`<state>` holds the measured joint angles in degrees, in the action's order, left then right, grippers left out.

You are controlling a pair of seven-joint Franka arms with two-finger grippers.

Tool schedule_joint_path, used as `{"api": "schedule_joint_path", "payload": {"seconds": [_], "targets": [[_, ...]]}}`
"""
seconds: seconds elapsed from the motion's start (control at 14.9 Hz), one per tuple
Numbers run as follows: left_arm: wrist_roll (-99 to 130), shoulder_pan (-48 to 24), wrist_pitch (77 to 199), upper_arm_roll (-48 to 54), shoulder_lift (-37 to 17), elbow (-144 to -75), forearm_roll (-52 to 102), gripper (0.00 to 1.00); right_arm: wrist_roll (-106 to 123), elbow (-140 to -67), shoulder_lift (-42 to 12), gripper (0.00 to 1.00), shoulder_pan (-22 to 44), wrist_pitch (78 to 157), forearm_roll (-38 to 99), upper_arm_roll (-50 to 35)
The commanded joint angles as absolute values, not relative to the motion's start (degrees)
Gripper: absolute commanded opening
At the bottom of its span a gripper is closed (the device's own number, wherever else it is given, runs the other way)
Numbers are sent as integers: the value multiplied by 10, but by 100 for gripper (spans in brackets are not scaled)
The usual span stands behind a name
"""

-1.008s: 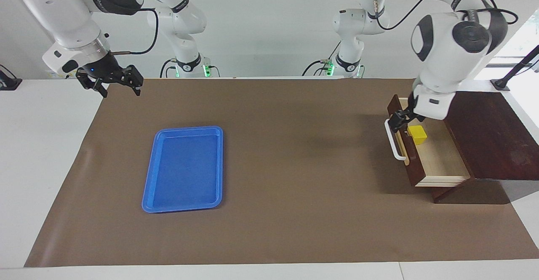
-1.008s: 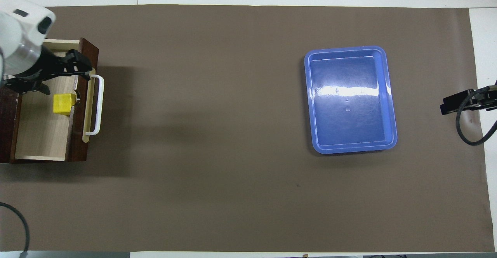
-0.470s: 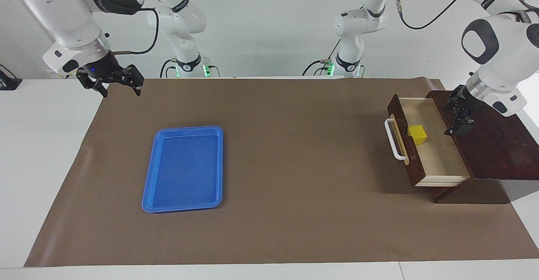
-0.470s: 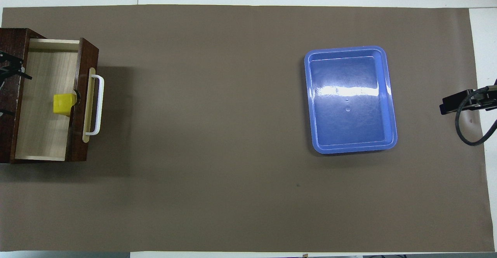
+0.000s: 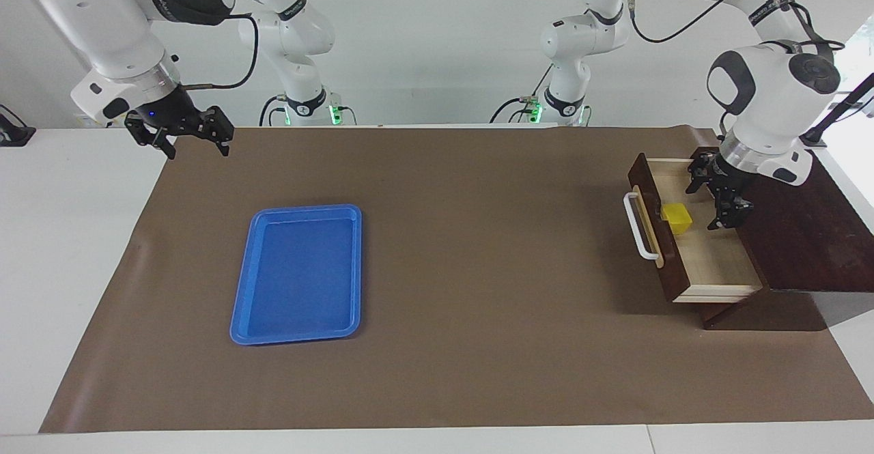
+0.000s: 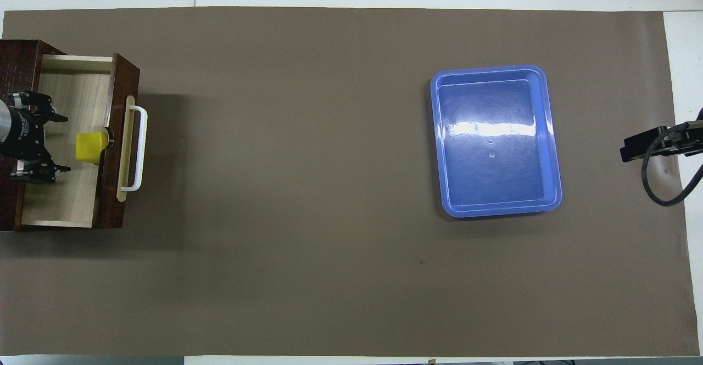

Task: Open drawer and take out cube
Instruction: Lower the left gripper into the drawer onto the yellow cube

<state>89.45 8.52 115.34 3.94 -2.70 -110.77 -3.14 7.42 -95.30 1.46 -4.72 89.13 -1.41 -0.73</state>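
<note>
Facing view: left claw (image 5: 718, 196) spread over open drawer (image 5: 710, 256) beside cube (image 5: 677, 217); right claw (image 5: 183, 134) spread, waiting.

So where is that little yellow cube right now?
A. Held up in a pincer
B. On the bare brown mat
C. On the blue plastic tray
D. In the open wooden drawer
D: the small yellow cube sits on the pale floor of the pulled-out dark wooden drawer, just inside its front panel.

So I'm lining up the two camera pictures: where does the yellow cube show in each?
Facing view: cube at the right edge, in the open drawer, just inside its front panel.
Overhead view: cube at the left edge, same spot.
Shared landmark: the white handle beside it.
</note>
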Motion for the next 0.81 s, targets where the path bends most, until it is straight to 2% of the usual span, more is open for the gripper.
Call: {"api": "schedule_joint_path", "payload": {"seconds": [0.0, 0.54, 0.6, 0.67, 0.74], "targets": [[916, 75, 1189, 34, 4, -1154, -24, 100, 74, -975, 30, 100, -47, 907, -4, -7], [916, 75, 1238, 35, 7, -1198, -24, 100, 5, -1002, 37, 100, -26, 927, -4, -7], [918, 75, 1238, 35, 6, -1196, -24, 90, -10, -1006, 37, 100, -25, 928, -3, -7], [925, 75, 1239, 34, 4, -1192, -24, 58, -33, -1008, 35, 100, -24, 928, 3, -8], [934, 76, 1238, 35, 1, -1184, -23, 17, -58, -1009, 33, 100, -24, 929, 16, -8]]}}
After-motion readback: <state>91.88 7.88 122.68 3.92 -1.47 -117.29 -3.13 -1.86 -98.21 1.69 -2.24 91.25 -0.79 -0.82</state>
